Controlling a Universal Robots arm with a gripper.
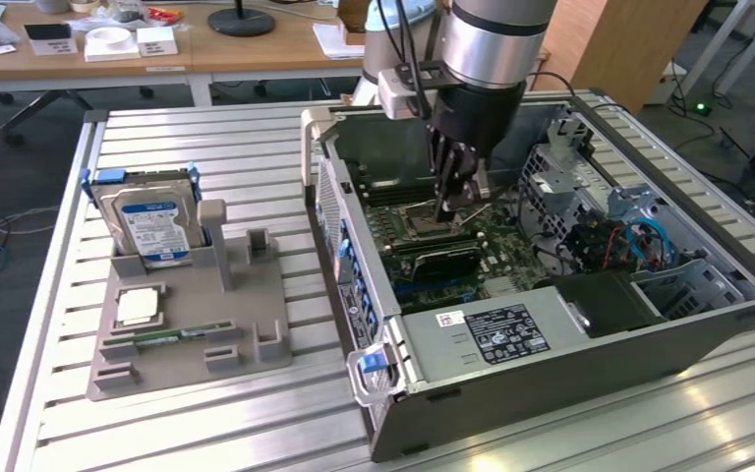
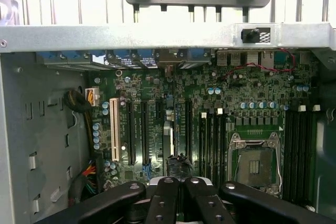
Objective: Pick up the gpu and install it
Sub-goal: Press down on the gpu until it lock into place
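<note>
— What's nearest?

— The open computer case (image 1: 692, 324), with the labelled power supply (image 1: 509, 329) at its near end. To the left, a grey tray (image 1: 260, 305) holds a hard drive (image 1: 154, 226).

— And the arm?

— It reaches straight down into the case over the motherboard (image 2: 157, 93), hemmed in by the case walls. The gripper (image 1: 450, 208) is clenched, with nothing visibly between its jaws.

— The gpu?

— The gpu (image 1: 436, 259) seems to stand upright on the motherboard, black face nearward, just near of the fingertips. I can't tell whether they touch.
</note>
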